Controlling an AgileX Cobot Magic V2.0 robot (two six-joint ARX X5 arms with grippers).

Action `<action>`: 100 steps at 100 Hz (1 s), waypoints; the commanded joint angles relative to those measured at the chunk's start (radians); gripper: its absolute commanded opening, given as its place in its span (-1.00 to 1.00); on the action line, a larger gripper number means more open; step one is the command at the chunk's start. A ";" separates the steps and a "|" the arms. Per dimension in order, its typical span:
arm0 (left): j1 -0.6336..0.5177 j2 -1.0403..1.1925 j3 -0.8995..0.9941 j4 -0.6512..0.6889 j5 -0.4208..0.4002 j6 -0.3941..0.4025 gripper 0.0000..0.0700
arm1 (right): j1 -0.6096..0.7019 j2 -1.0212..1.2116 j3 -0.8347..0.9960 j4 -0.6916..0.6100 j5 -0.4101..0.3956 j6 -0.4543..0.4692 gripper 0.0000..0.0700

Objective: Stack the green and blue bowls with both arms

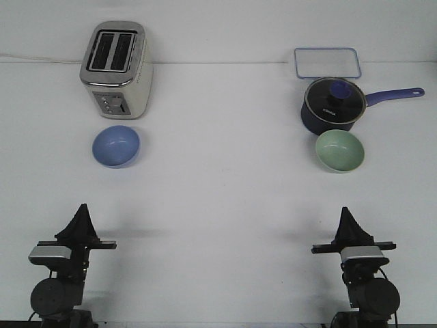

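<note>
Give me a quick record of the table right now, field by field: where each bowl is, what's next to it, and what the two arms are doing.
blue bowl: left side, upright, just in front of the toaster
green bowl: right side, upright, just in front of the saucepan
saucepan: lidded, handle pointing right
clear container: behind the saucepan
left gripper: near edge, fingers together, holding nothing
right gripper: near edge, fingers together, holding nothing
stacking: not begun, bowls far apart

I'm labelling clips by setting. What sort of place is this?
Probably a lab tabletop staged as a kitchen: a plain white table bearing a toaster, a lidded saucepan and two small bowls.
</note>
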 commanded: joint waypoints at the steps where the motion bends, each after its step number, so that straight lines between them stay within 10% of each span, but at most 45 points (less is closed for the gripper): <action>1: 0.000 -0.002 -0.020 0.010 0.002 0.009 -0.97 | 0.000 -0.001 -0.002 0.010 0.003 0.000 -1.00; 57: 0.000 -0.002 -0.020 0.010 0.002 0.009 -0.97 | 0.000 -0.001 0.055 -0.029 0.008 0.027 -1.00; 100: 0.000 -0.002 -0.020 0.010 0.002 0.009 -0.97 | 0.000 0.178 0.438 -0.404 0.082 0.034 -1.00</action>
